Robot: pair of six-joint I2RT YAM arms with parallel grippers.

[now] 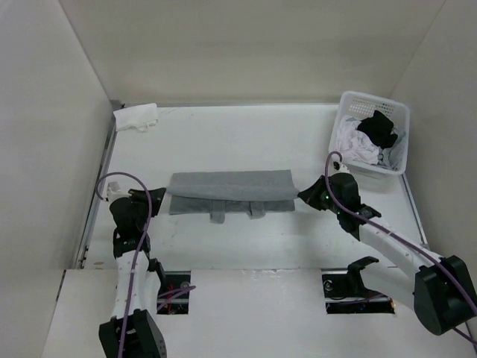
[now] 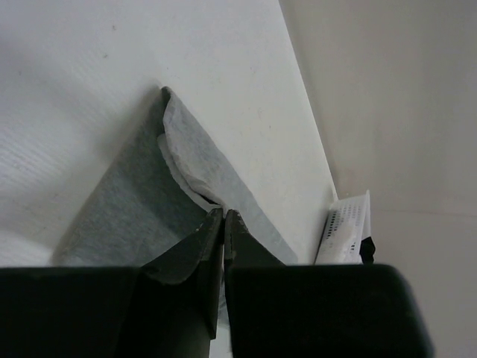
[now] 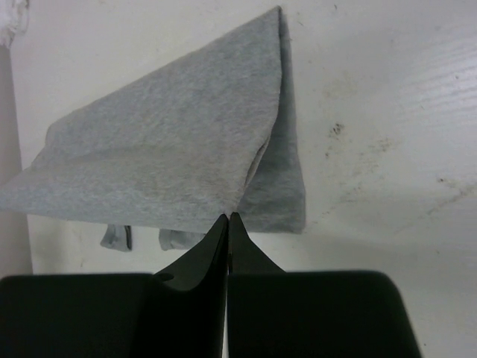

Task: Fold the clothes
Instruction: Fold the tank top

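White table point(image 1: 223, 134) enclosed on its left, far and right sides by plain pale walls point(image 1: 223, 45). White plastic lattice basket point(image 1: 344, 118) stands at the far right corner, just beside the right wall. Small dark specks point(image 3: 337, 130) mark the table surface in the right wrist view

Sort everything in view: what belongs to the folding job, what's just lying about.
Job: grey top, pinched by left gripper and right gripper; white and black clothes.
Lying about: basket holding them; white cloth, far-left corner, maybe a garment.
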